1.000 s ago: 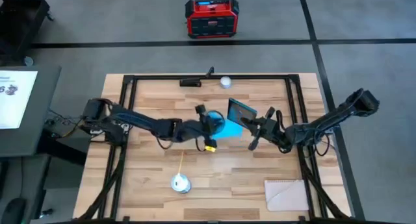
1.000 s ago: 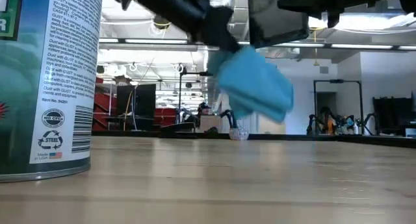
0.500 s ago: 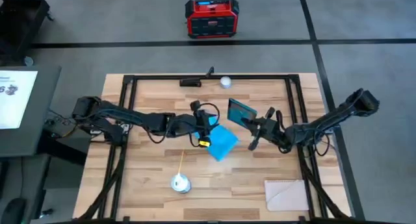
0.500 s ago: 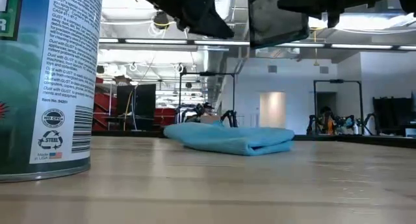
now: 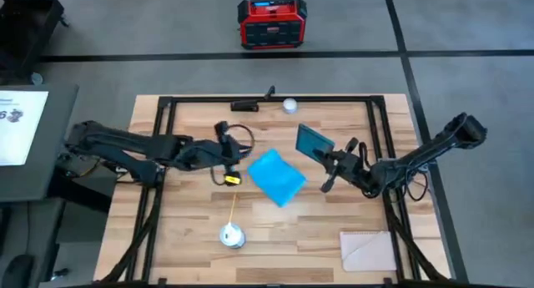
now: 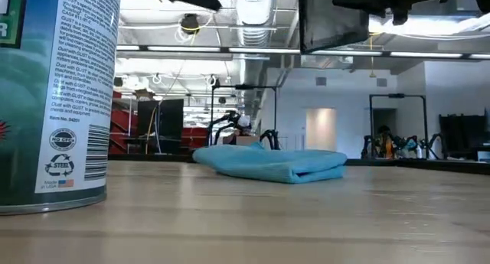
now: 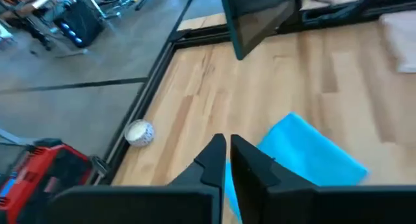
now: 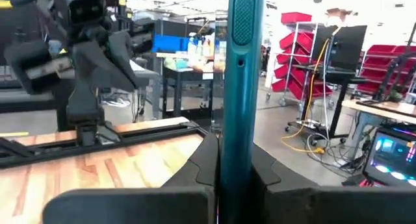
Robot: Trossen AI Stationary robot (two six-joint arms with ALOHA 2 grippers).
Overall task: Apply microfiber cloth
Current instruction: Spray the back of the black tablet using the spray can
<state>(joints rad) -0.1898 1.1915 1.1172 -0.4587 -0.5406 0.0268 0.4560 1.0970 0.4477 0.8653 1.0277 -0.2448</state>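
Microfiber cloth [image 5: 276, 176] lies folded, flat on the wooden table [image 5: 192, 229] near centre — nothing touching it. Left gripper [image 5: 231, 153] just beside it, fingers nearly together, empty. Right gripper [image 5: 332, 162] on the other side, clamped on the upright tablet [image 5: 313, 142].

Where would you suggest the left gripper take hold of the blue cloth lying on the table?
Probably from above, at the corner of the blue cloth nearest the left gripper. The cloth lies flat and folded on the table, so a pinched corner or folded edge gives the fingers something to close on.
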